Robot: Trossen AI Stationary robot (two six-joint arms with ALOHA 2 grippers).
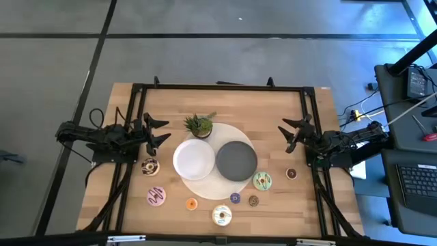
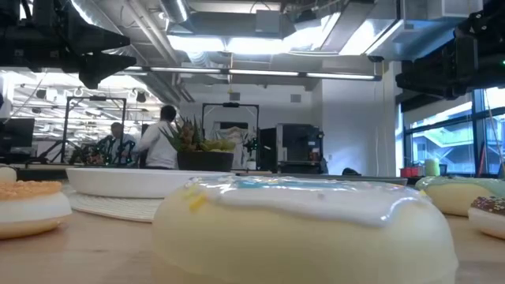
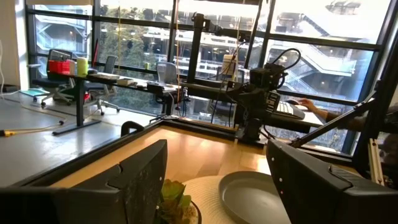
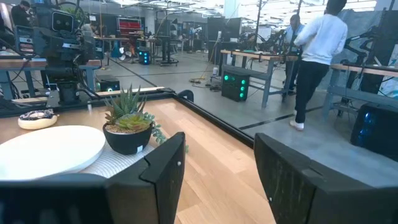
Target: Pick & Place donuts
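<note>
Several toy donuts lie on the wooden table along its near side. Among them are a chocolate-sprinkled one [image 1: 149,165], a pink one [image 1: 156,197], a white one [image 1: 221,216] and a green one [image 1: 262,180]. Mini rings lie between them: orange [image 1: 191,203], purple [image 1: 235,198] and brown [image 1: 291,173]. My left gripper [image 1: 161,131] hovers open at the table's left, above and beyond the chocolate donut. At the table's right my right gripper [image 1: 292,134] also stands open. Nothing is between either pair of fingers [image 3: 143,180] [image 4: 163,174].
A white plate [image 1: 194,158] and a dark grey plate [image 1: 236,160] sit side by side on a round pale mat [image 1: 205,183] at mid-table. A small potted plant [image 1: 199,125] stands just behind them. Black frame rails [image 1: 218,87] border the table. People stand in the room beyond [image 4: 317,56].
</note>
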